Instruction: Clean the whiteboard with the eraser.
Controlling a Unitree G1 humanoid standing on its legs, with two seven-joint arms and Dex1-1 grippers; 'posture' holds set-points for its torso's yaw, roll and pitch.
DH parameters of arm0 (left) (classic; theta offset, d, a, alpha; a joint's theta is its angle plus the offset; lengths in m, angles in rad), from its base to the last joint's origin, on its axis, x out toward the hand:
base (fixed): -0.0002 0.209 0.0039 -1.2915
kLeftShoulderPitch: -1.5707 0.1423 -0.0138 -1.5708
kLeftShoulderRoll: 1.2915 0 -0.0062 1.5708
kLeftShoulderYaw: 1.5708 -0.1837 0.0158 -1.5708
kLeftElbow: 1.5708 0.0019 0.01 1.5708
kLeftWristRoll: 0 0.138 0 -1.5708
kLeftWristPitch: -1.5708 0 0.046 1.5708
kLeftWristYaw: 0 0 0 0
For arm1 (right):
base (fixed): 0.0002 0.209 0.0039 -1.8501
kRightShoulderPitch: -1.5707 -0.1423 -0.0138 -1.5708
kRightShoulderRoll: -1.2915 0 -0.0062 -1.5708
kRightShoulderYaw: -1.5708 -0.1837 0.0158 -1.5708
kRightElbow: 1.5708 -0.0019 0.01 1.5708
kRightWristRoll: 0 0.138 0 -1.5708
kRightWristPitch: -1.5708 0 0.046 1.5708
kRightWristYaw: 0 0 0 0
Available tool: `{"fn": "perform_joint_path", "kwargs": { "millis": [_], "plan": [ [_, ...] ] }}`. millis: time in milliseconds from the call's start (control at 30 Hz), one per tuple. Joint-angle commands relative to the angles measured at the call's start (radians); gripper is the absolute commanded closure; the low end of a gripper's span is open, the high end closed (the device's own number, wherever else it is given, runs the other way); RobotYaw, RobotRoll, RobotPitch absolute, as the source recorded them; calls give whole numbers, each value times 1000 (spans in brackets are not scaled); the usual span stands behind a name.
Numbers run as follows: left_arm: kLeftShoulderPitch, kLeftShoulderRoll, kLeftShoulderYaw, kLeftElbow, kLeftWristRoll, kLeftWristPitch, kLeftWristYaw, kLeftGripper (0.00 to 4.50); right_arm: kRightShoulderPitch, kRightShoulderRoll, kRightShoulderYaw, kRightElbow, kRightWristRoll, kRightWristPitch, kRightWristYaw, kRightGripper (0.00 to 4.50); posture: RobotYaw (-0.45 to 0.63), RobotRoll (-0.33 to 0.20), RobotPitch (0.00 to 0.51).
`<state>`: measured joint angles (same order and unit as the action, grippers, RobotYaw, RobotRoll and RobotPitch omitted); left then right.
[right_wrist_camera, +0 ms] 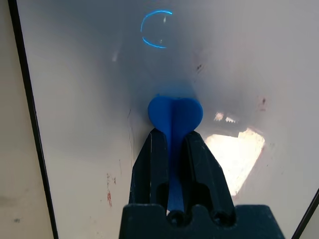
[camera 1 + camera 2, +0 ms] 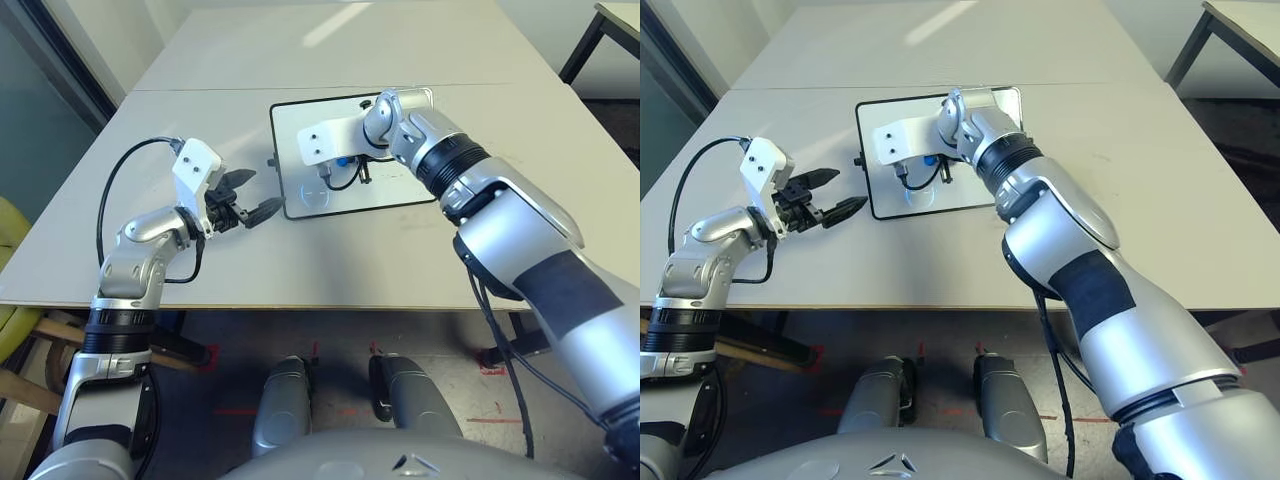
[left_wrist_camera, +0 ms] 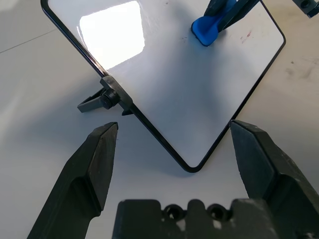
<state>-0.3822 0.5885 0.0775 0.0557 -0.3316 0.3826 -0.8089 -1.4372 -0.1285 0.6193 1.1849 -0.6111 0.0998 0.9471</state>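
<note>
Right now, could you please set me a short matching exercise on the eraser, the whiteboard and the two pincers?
Things:
1. eraser
2. whiteboard
3. left pincer
4. right pincer

States:
A. open, beside the board's edge
B. flat on the table
C. shut on the blue block
D. pressed against the board

Pairs: 1-D, 2-B, 3-A, 4-C

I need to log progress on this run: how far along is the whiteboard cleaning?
Done: the right gripper is shut on the eraser and has it on the whiteboard. In hand: wiping, it seems. Left: small red specks remain near the board's edge. The left gripper is open beside the board, holding nothing.
</note>
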Motion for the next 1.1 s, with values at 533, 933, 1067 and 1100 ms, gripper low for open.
{"fn": "perform_joint_path", "kwargs": {
  "millis": [533, 933, 1067, 1100],
  "plan": [
    [-39, -11, -19, 57, 10, -22, -17, 0, -25, -137, -98, -77, 89, 59, 216, 4376, -21, 0, 113],
    [-44, -15, -25, 68, 11, -29, -33, 0, 194, -537, -173, -525, 159, 342, 547, 4376, -55, 0, 119],
    [-49, -15, -27, 79, 13, -36, -40, 0, 215, -609, -191, -438, 165, 476, 541, 4376, -65, 0, 117],
    [-50, -14, -27, 84, 14, -38, -42, 0, 216, -616, -192, -411, 165, 495, 533, 4376, -67, 0, 117]
  ]
}}
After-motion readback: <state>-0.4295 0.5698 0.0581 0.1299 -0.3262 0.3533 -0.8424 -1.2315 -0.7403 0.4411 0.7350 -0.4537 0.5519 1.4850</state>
